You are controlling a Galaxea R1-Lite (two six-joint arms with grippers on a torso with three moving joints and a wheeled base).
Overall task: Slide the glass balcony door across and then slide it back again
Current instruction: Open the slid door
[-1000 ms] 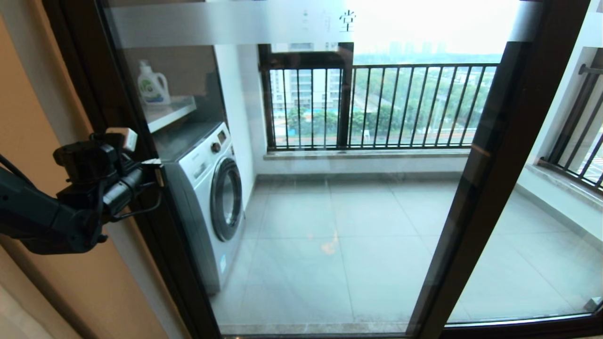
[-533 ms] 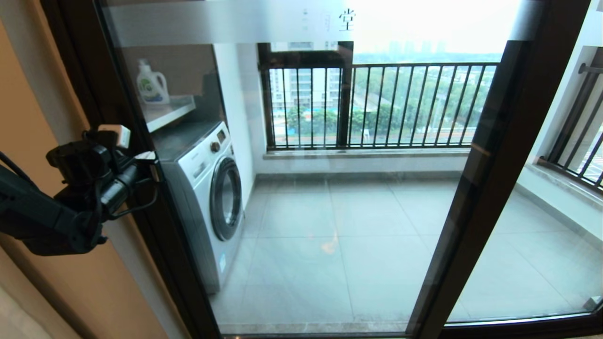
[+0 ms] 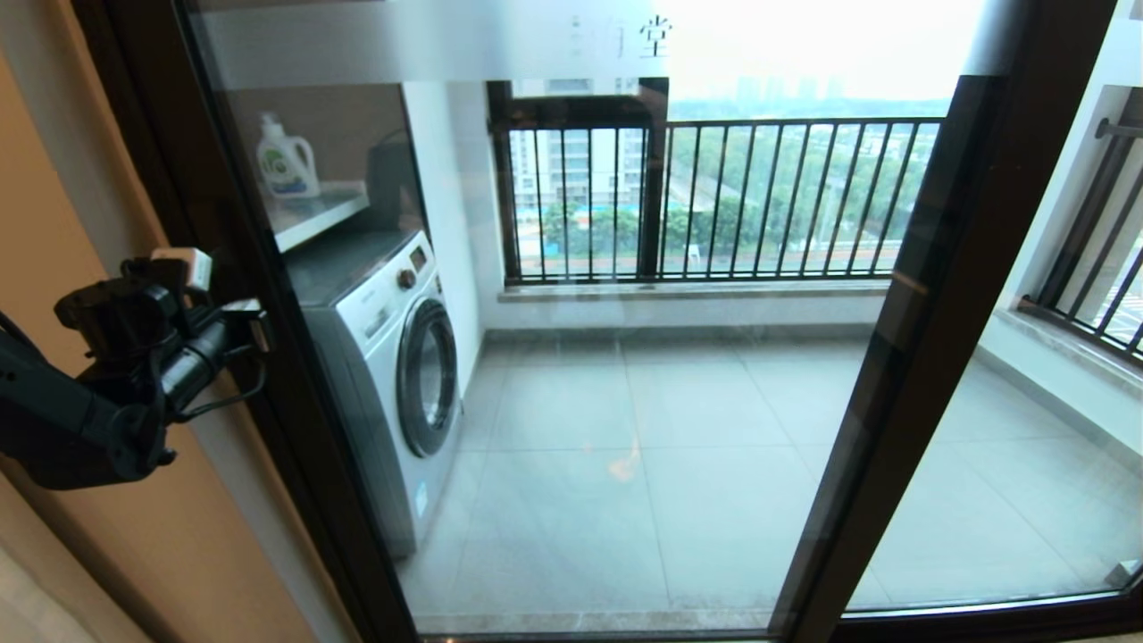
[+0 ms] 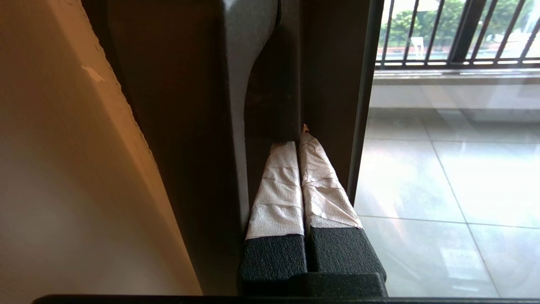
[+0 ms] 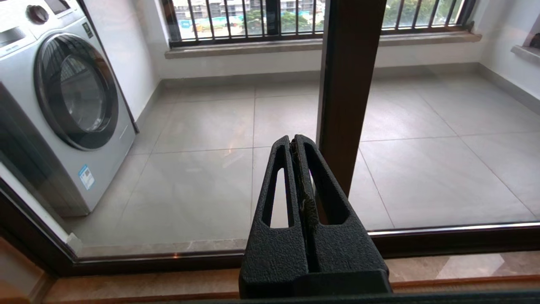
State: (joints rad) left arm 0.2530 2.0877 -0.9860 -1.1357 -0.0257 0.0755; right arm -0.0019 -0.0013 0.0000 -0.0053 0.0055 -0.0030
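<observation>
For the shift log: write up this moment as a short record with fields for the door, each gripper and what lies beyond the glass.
door: glass balcony door, dark frame, its left upright close to the orange wall
handle: black bar handle on that upright
left gripper: left gripper, shut, taped fingers tucked behind the handle
right gripper: right gripper, shut, holding nothing, low before the glass
behind glass: washing machine, detergent bottle on a shelf, railing
</observation>
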